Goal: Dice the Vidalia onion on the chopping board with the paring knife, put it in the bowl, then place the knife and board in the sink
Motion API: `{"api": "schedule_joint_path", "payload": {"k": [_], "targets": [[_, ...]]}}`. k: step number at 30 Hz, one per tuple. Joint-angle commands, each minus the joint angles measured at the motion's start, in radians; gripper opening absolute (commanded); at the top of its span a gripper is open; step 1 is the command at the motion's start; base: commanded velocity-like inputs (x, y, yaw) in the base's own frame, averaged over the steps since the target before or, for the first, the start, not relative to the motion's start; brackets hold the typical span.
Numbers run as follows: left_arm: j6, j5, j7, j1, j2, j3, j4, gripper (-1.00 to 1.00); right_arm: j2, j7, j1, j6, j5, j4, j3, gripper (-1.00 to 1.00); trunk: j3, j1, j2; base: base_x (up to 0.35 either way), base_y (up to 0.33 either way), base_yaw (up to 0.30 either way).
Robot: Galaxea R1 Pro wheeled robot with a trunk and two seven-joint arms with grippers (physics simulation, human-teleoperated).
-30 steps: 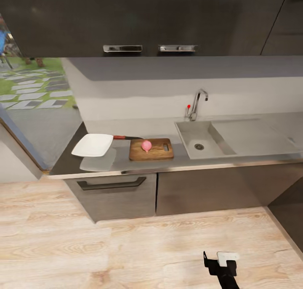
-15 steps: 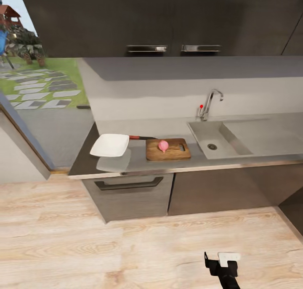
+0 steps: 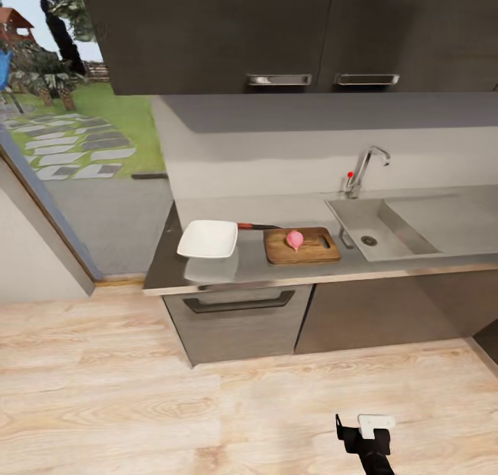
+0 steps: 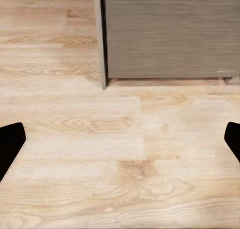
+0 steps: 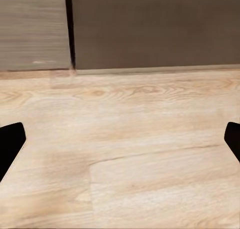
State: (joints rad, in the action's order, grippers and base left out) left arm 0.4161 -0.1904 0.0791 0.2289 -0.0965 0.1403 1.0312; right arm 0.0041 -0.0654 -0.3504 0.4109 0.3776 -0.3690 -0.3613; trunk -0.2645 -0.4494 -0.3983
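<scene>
Both sets of jaws are spread wide with nothing between them: on my left wrist feed the left gripper (image 4: 120, 139) hangs over pale wood floor (image 3: 104, 392), and the right gripper (image 5: 120, 139) does the same facing a dark cabinet front. From the head camera, the grey tabletop (image 3: 249, 267) runs under dark wall cabinets (image 3: 277, 32), with a garden beyond the glass on the left. The white bowl (image 3: 208, 239) sits beside the chopping board (image 3: 302, 245); the pink onion (image 3: 295, 239) rests on the board. The paring knife (image 3: 257, 226) lies behind them, its blade hard to make out. The sink (image 3: 377, 229) is just beside the board, its drainboard cut off at the frame edge.
</scene>
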Motion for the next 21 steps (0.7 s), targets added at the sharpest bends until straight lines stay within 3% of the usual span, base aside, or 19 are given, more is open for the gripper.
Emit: {"api": "schedule_joint_path", "payload": {"k": [1, 21], "targets": [[0.003, -0.004, 0.008, 0.000, -0.002, 0.005, 0.000, 1.00, 0.000, -0.005, -0.001, 0.003, 0.011, 0.001, -0.004, 1.00, -0.001, -0.001, -0.002, 0.000, 0.315, -0.068], [0.003, -0.004, 0.008, 0.000, -0.002, 0.005, 0.000, 1.00, 0.000, -0.005, -0.001, 0.000, 0.011, 0.002, -0.004, 1.00, -0.001, -0.001, -0.002, 0.000, 0.315, -0.207]]}}
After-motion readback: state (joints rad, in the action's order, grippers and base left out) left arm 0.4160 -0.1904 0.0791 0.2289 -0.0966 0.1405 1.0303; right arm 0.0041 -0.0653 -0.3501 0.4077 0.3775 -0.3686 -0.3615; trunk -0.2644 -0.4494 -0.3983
